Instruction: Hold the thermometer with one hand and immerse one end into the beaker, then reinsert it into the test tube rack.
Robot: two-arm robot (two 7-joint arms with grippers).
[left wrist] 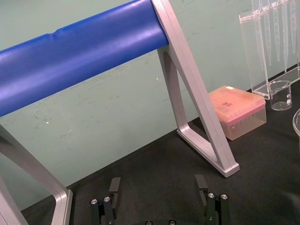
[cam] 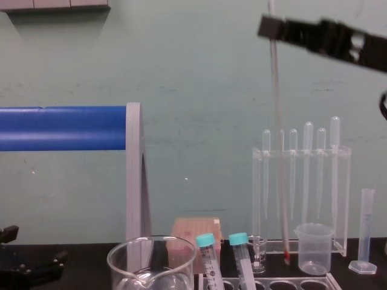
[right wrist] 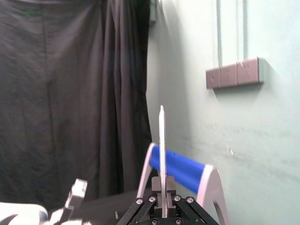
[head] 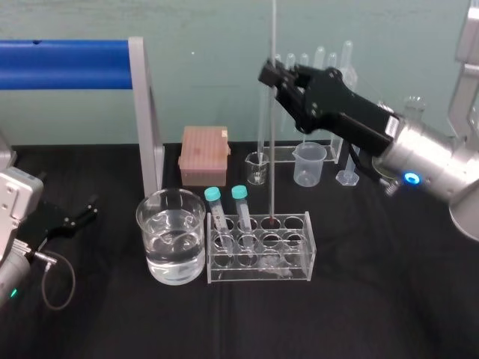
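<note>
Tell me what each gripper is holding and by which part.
The right gripper is shut on the thermometer, pinching the upright rod on its upper part. The left gripper, parked open at the left, holds nothing.

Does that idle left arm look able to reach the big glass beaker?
Probably yes: the left gripper lies open on the black cloth left of the beaker, with bare cloth between them, and the grey frame post stands behind that path.

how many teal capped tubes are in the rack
2. Both lean in the test tube rack at its end beside the beaker: left tube in the end column, right tube one column over. None seem hidden.
</note>
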